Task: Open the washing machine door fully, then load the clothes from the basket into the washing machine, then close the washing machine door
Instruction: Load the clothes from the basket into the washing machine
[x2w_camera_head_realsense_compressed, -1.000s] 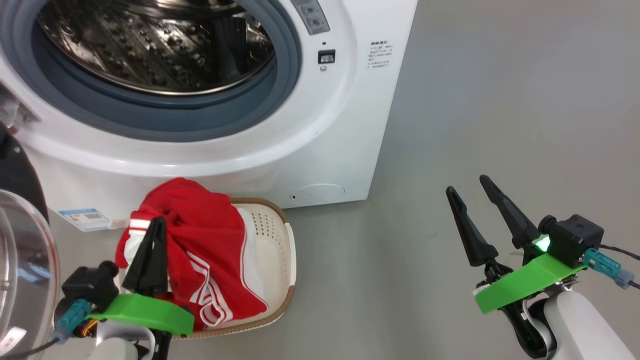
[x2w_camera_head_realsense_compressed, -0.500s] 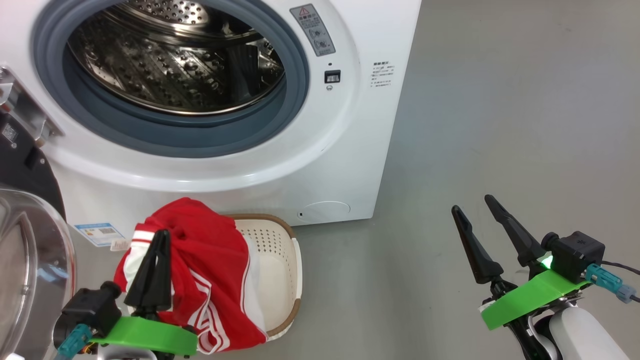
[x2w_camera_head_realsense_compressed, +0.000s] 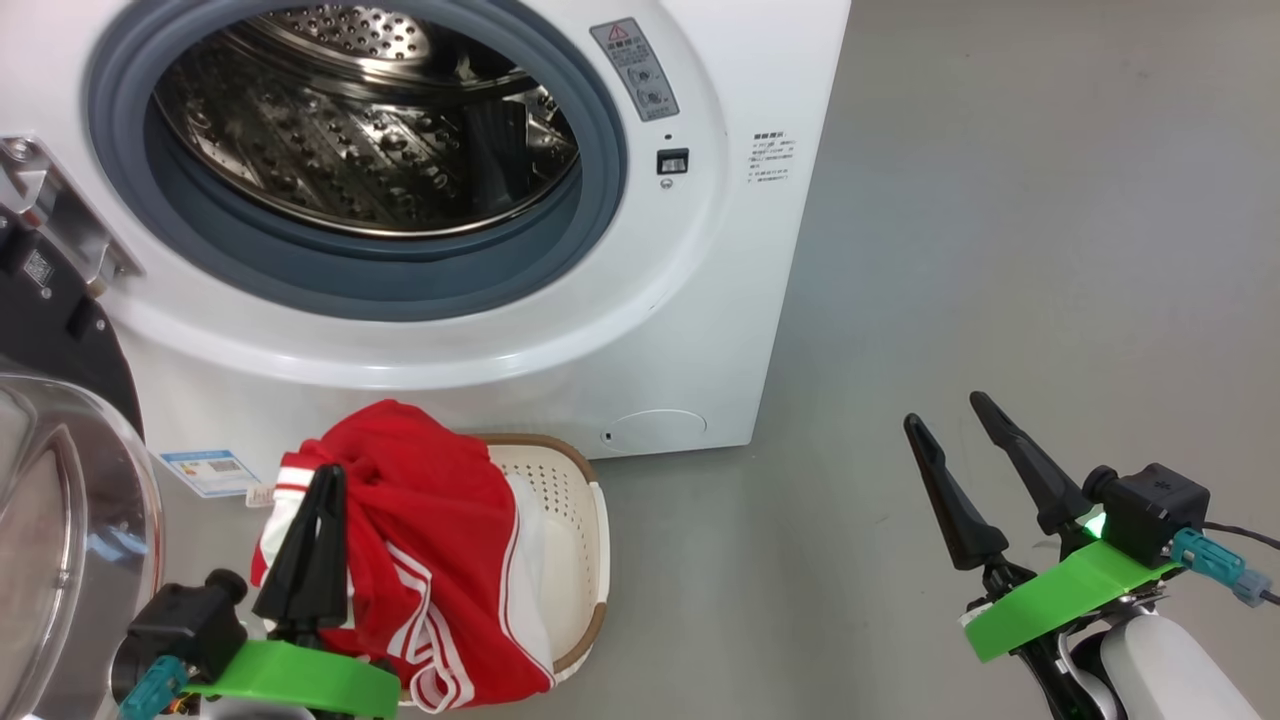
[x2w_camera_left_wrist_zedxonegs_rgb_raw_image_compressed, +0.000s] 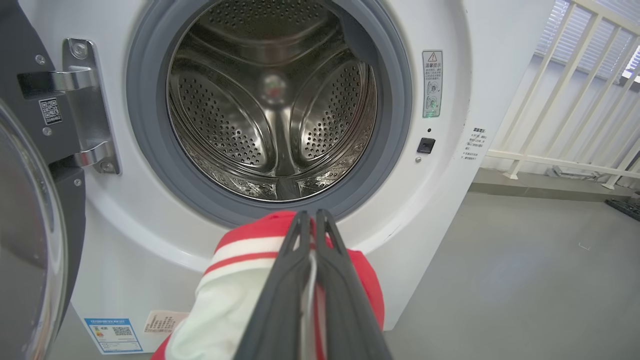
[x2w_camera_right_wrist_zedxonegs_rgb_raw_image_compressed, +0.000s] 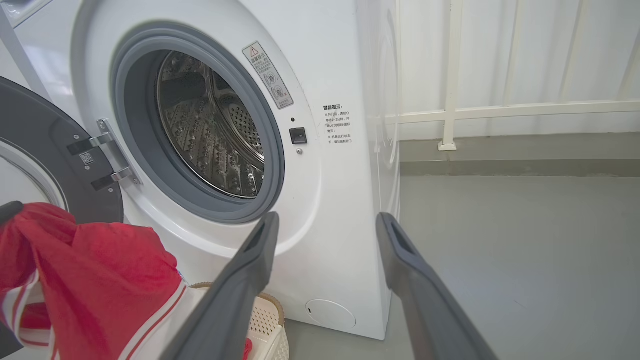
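Left end effector (x2w_camera_head_realsense_compressed: 327, 478) – clamped tight on the clothes (x2w_camera_head_realsense_compressed: 430, 540), red fabric w/ white stripes bunched at its tips. In the left wrist view its two fingers (x2w_camera_left_wrist_zedxonegs_rgb_raw_image_compressed: 280, 300) lie almost together, w/ a white-trimmed fold squeezed btwn them. The garment hangs from that grip & drapes over the left part of the basket (x2w_camera_head_realsense_compressed: 575, 520), its lower hem past the basket's near rim.

The basket sits on the floor (x2w_camera_head_realsense_compressed: 1000, 250), right at the foot of the washing machine (x2w_camera_head_realsense_compressed: 720, 300), just below the round opening. The washing machine door (x2w_camera_head_realsense_compressed: 60, 520) is swung open to the robot's left, black rim & clear glass bowl at the left edge of the head view, steel hinge (x2w_camera_head_realsense_compressed: 55, 215) exposed. Perforated drum (x2w_camera_head_realsense_compressed: 370, 130) inside the grey rubber ring (x2w_camera_head_realsense_compressed: 600, 200). Blue label (x2w_camera_head_realsense_compressed: 205, 472) low on the front, just left of the clothes.

Right end effector (x2w_camera_head_realsense_compressed: 945, 410) – fingers spread wide, holding nothing, over bare floor well right of the machine's front corner. In the right wrist view it points toward that corner, w/ a white railing (x2w_camera_right_wrist_zedxonegs_rgb_raw_image_compressed: 450, 75) behind.
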